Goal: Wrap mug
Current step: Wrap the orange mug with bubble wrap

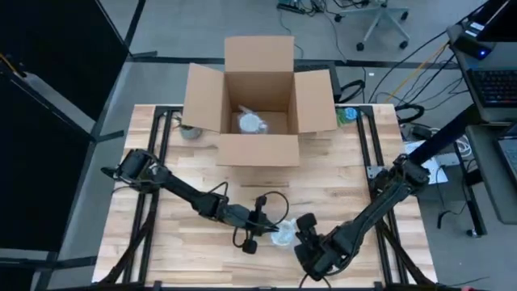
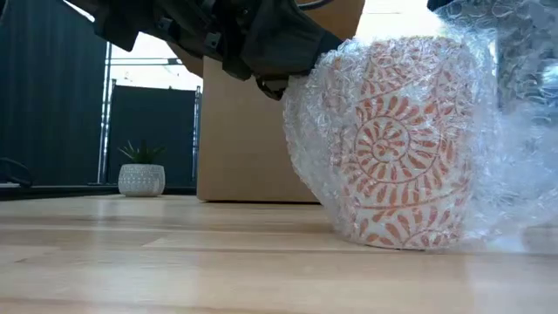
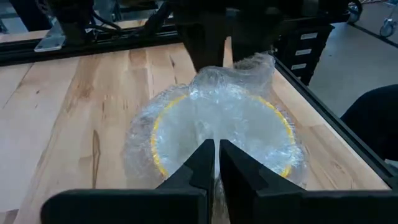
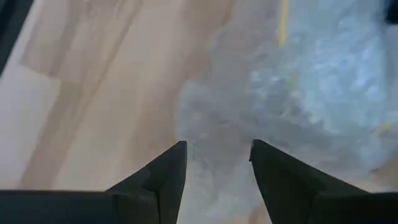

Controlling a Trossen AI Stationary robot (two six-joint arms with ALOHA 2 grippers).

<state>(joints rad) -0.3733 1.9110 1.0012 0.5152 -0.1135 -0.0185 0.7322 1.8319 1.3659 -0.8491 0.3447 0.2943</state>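
**Mug sits bundled in bubble wrap between two grippers**

Low centre of the overhead frame, the mug (image 2: pixel 397 148) stands upright on the table (image 1: pixel 339 174), swathed in bubble wrap (image 3: pixel 249 68). The left gripper (image 3: pixel 216 163) comes in from its left, fingers pressed together over the wrapped rim. The right gripper (image 4: pixel 217 165) hovers at its right, fingers spread over loose wrap. Behind, upper centre, stands an open cardboard box (image 1: pixel 258 149).

Both arms meet at the wrapped mug (image 1: pixel 284 234) below the open cardboard box (image 1: pixel 258 105).
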